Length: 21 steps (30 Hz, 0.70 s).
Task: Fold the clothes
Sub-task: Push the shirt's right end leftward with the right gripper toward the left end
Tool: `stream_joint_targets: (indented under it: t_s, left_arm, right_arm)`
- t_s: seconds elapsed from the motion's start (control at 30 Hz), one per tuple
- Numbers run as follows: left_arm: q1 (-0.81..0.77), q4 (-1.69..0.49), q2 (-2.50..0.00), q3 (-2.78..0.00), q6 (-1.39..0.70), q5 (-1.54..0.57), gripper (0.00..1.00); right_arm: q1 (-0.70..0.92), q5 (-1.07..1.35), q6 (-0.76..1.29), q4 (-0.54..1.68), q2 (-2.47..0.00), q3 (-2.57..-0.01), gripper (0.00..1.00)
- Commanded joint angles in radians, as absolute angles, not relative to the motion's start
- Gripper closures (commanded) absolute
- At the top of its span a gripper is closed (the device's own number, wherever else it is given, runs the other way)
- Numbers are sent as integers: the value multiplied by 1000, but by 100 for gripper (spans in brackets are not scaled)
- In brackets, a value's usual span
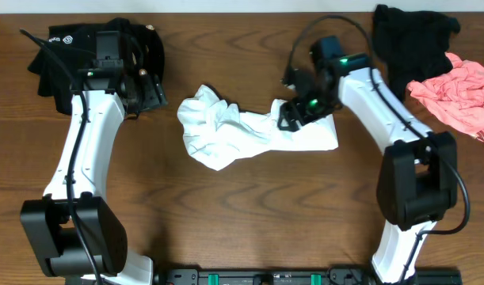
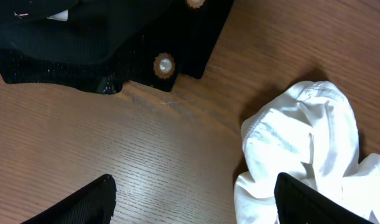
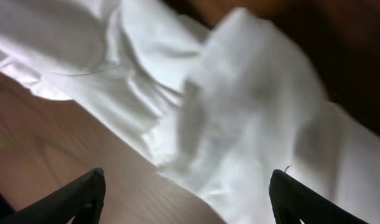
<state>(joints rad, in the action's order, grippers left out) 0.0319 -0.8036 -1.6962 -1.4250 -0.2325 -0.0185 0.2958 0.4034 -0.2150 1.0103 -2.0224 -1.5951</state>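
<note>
Left pincer point(image 2: 194, 182): jaws wide apart, holding nothing, only bare table point(image 2: 134, 149) between the fingers. The black buttoned top point(image 2: 115, 43) is just ahead of it. The bunched end of the white shirt point(image 2: 308, 143) is close off its right finger.

Right pincer point(image 3: 186, 176): jaws spread wide over the white shirt, with cloth below and between the fingers, none of it clamped. The black piece point(image 1: 412, 43) and the pink piece point(image 1: 463, 95) lie well off to the right of the right pincer, touching each other.
</note>
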Motion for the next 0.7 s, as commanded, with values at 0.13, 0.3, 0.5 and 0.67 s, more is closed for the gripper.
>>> stream_joint_targets:
  t_s: [0.13, 0.3, 0.5, 0.67]
  left_arm:
    - [34, -805, -1684, -1430, -238, -7, 18]
    - [34, -805, -1685, -1428, -237, -9, 18]
    - [33, -807, -1729, -1421, -95, -316, 18]
    - [31, -852, -1787, -1409, -71, -492, 18]
  right_arm:
    - [297, 392, -175, 1030, -2042, -1606, 32]
    - [295, 393, -171, 1034, -2042, -1607, 41]
    - [268, 393, -168, 1041, -2034, -1634, 20]
    - [241, 389, -186, 1116, -2033, -1729, 19]
